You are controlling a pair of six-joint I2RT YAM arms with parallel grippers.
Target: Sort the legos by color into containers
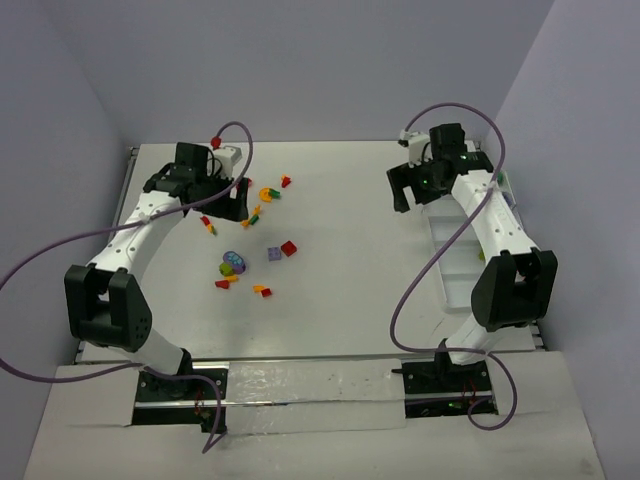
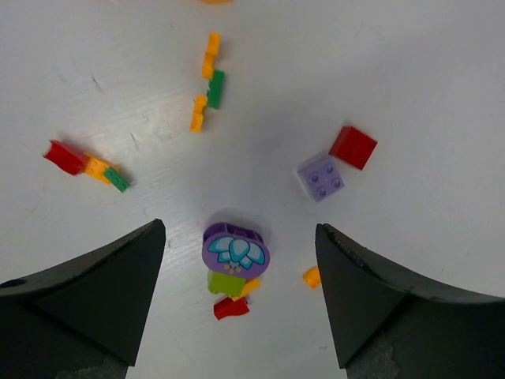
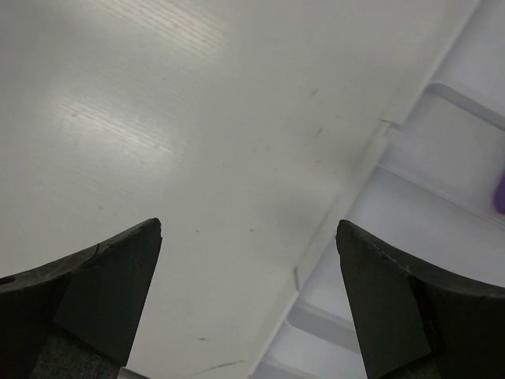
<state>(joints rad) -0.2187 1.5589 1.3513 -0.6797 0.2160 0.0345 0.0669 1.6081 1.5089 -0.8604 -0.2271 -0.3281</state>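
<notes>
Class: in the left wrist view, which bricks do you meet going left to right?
In order: red brick, small green brick, round purple flower piece, lilac square brick, red square brick.

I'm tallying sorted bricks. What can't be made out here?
Tray contents: top view, right arm covers most of it.
Purple piece: right wrist view, cut off by the right edge.
Orange brick: left wrist view, cut off by the top edge.

Legos (image 1: 289, 248): tiny bricks in red, orange, green and lilac, scattered loose on the left half of the table (image 1: 350, 200).
Round purple piece (image 2: 236, 253): flower print up, touching a lime brick (image 2: 225, 283).
Tray (image 3: 426, 213): white, divided, along the table's right edge, with purple and green bits inside.
</notes>
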